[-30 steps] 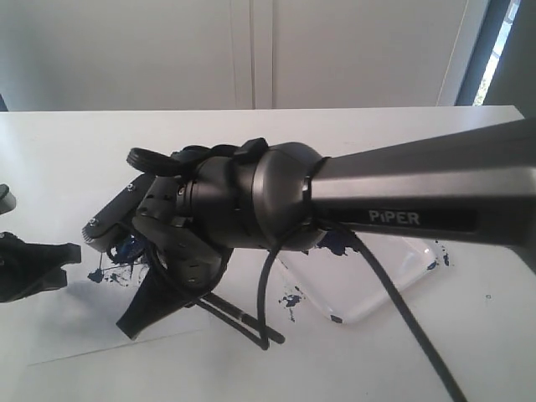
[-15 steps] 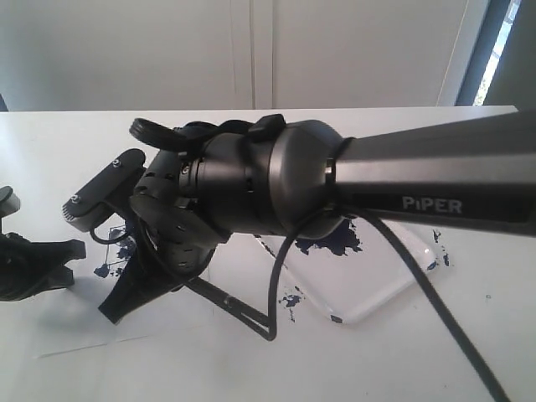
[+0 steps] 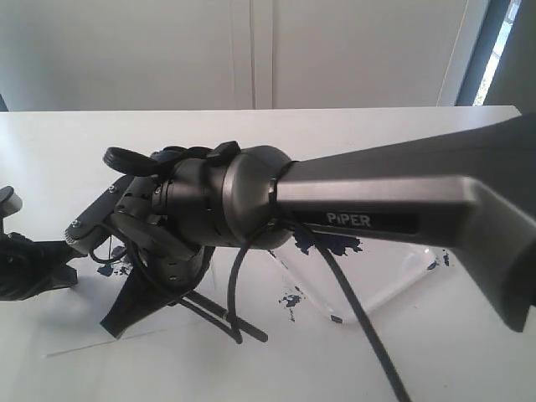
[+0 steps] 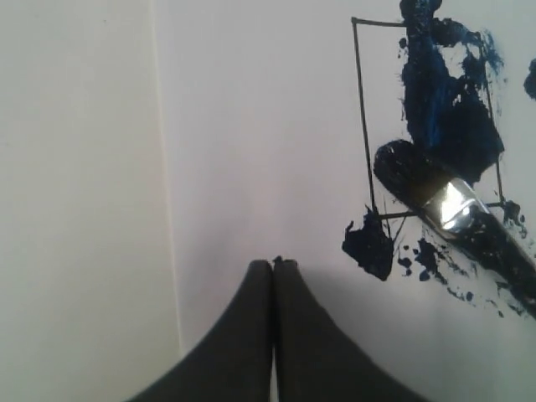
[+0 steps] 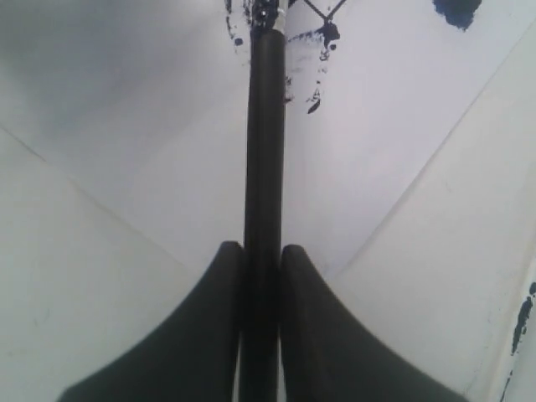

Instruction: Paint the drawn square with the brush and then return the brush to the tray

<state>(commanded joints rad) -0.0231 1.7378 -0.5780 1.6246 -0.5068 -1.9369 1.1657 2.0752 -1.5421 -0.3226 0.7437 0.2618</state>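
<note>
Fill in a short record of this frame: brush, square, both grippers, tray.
brush: held by right gripper, tip on the drawn square
drawn square: partly painted dark blue, splashes outside its outline
left gripper: shut, empty, above the paper beside the square
tray: brush not in it

You're seeing the right arm [image 3: 377,201] fill the frame, in from the right and across the middle. The right hand [image 3: 126,314] points down over the paper sheet [image 3: 75,331] on the near-left desk [image 3: 67,151]; contact unclear. Blue smears [image 3: 117,270] sit just behind it. The left hand [image 3: 59,266] is raised well above the table at the left edge. The tray [image 3: 381,297] is right of centre, half hidden by the arm, with a paint blob [image 3: 331,243] showing. A cable [image 3: 368,335] hangs near.
</note>
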